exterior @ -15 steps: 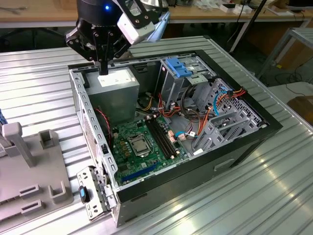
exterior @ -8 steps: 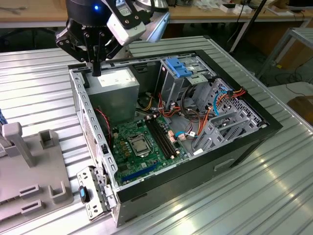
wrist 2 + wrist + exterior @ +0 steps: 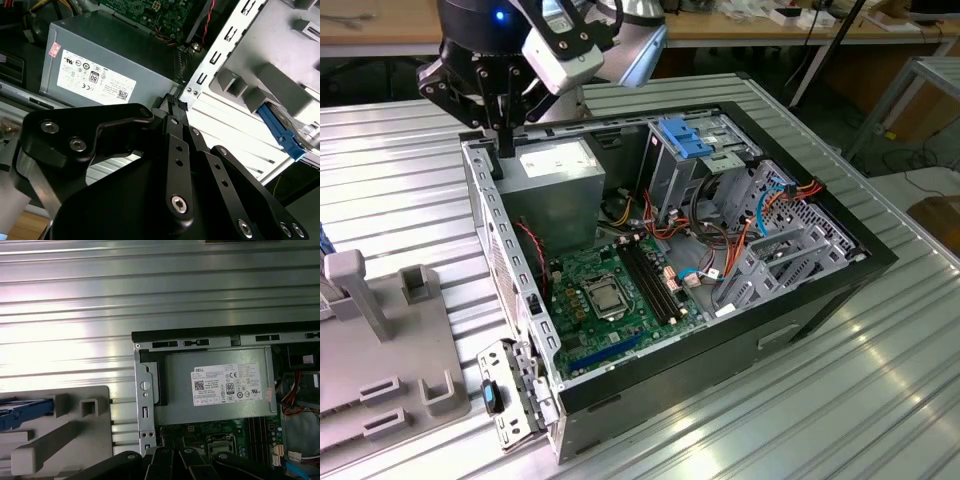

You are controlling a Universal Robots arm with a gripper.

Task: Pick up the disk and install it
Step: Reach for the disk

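One end effector [image 3: 177, 106], mine, pressed together, empty, above corner of computer case [image 3: 200, 335]; disk [image 3: 25, 412] in grey holder [image 3: 75, 440] (rail presented for grasp, I judge).

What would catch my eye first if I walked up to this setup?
The opened computer case fills the middle of the exterior view, its green motherboard and orange wiring laid bare. The black gripper hangs over the case's corner by the grey power supply. In the first wrist view, the blue-railed disk lies on a grey holder outside the case.
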